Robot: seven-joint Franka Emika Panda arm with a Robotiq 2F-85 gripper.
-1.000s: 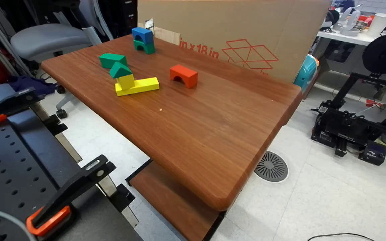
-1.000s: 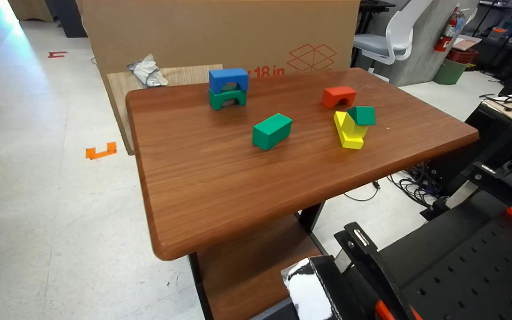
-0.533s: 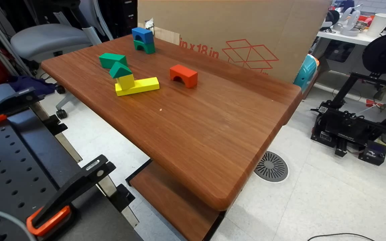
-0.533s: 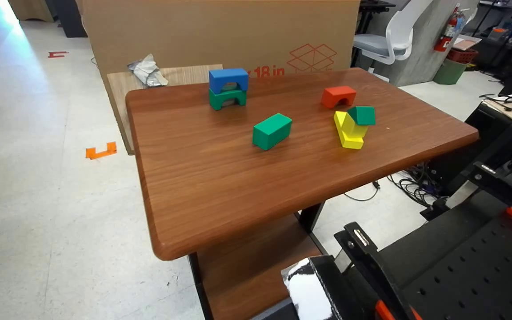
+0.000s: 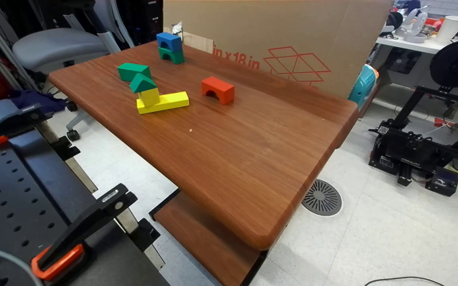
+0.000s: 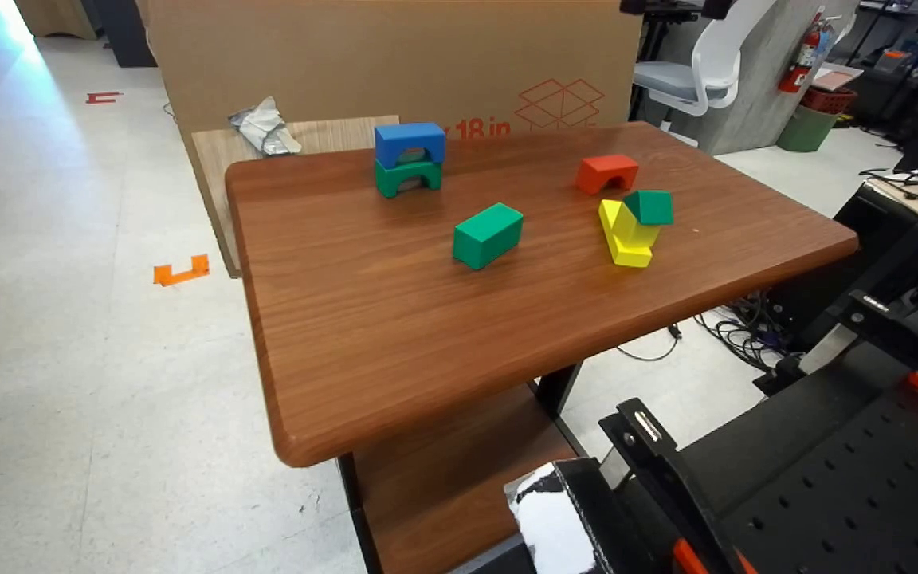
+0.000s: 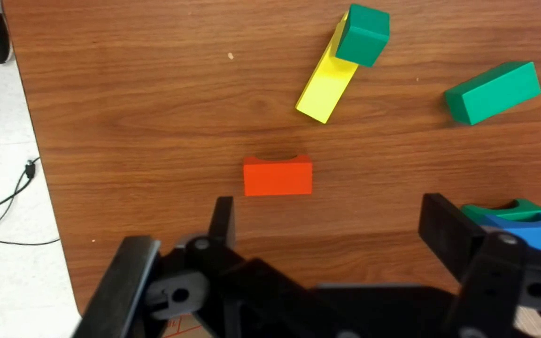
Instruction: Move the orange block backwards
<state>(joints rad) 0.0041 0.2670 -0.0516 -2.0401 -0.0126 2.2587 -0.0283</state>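
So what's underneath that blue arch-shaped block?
The blue arch-shaped block rests on a green arch-shaped block; where the upper one's feet stand, the green top is covered.

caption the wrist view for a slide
Open end effector over the brown table, the notched orange block lying ungripped below.

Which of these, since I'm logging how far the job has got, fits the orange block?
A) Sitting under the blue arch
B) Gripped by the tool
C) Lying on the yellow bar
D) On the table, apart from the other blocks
D: in the wrist view the brown table shows all round the orange block, and the tool is open and not touching it.
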